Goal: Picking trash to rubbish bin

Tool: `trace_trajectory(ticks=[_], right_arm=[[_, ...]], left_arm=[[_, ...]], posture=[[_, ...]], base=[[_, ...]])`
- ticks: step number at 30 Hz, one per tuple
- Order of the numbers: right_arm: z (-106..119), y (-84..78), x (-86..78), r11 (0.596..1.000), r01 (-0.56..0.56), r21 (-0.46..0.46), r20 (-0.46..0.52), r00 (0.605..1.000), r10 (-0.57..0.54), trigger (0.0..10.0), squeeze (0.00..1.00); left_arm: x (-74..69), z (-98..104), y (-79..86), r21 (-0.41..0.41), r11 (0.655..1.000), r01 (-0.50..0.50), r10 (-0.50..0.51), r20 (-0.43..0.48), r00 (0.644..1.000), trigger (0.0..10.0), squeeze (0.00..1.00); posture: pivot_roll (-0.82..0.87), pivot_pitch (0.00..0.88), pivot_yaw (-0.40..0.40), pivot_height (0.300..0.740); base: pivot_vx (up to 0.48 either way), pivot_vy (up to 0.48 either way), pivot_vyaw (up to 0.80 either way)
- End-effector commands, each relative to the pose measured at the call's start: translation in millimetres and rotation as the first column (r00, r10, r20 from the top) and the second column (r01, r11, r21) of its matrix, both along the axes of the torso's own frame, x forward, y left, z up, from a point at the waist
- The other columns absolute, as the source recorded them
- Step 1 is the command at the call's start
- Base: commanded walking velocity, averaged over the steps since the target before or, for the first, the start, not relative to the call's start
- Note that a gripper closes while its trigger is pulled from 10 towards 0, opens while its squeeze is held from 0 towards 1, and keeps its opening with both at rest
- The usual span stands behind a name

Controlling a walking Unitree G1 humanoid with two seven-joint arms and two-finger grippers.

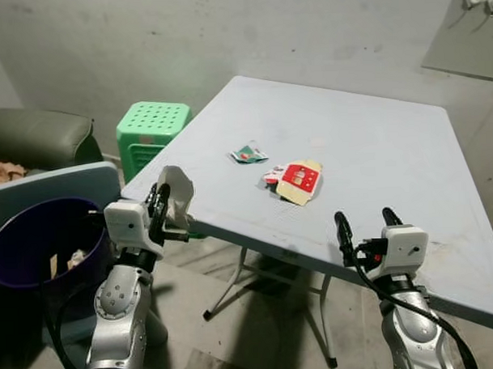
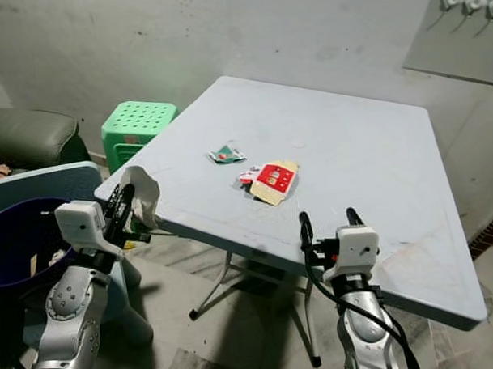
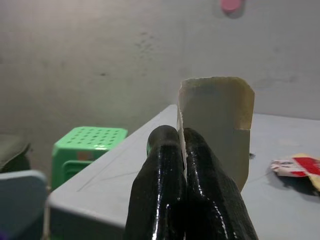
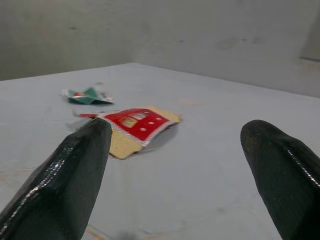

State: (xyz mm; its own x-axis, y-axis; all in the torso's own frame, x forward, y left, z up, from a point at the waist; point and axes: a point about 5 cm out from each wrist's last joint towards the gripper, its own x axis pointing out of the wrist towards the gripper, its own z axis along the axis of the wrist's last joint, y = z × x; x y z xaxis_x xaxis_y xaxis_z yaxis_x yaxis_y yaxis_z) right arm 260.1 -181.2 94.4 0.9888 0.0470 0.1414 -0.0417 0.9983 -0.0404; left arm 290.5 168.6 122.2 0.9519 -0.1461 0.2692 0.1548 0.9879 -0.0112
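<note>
Grey concrete walls stand behind a pale folding table [image 1: 391, 147]. At its near left corner, the left gripper [image 1: 160, 210] has its fingers pressed together on a pale scrap of card [image 1: 176, 191], held upright off the table edge. The purple rubbish bin [image 1: 38, 240] waits just beside this arm, lower and to the left, so the step in hand seems the carry; next the arm should swing over the bin and release. The right gripper [image 1: 365, 229] hovers spread at the near edge, facing the red wrapper [image 1: 299, 180] and the green wrapper [image 1: 249, 154] lying on the table.

Bare home room: folding table [image 1: 374, 139], green plastic stool [image 1: 151, 131], sofa [image 1: 34, 135], grey walls.
</note>
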Motion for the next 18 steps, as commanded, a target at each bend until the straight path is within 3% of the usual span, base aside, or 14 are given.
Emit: trace_trajectory(ticks=[1,18], right_arm=[[-1.9,1.2,0.2,1.0,-0.009,-0.015,-0.015,1.0,0.009,10.0,0.0],[-1.2,1.8,2.2,0.999,-0.027,-0.017,-0.016,1.0,0.027,10.0,0.0]], left_arm=[[1.3,-1.4,-0.4,0.012,1.0,0.008,-0.008,-0.014,1.0,10.0,0.0],[4.4,-1.3,2.2,0.01,1.0,-0.005,0.005,-0.025,1.0,10.0,0.0]], posture=[[-0.05,0.0,-0.045,0.74],[-0.04,0.0,-0.054,0.74]], base=[[0.0,0.0,0.8],[0.0,0.0,0.8]])
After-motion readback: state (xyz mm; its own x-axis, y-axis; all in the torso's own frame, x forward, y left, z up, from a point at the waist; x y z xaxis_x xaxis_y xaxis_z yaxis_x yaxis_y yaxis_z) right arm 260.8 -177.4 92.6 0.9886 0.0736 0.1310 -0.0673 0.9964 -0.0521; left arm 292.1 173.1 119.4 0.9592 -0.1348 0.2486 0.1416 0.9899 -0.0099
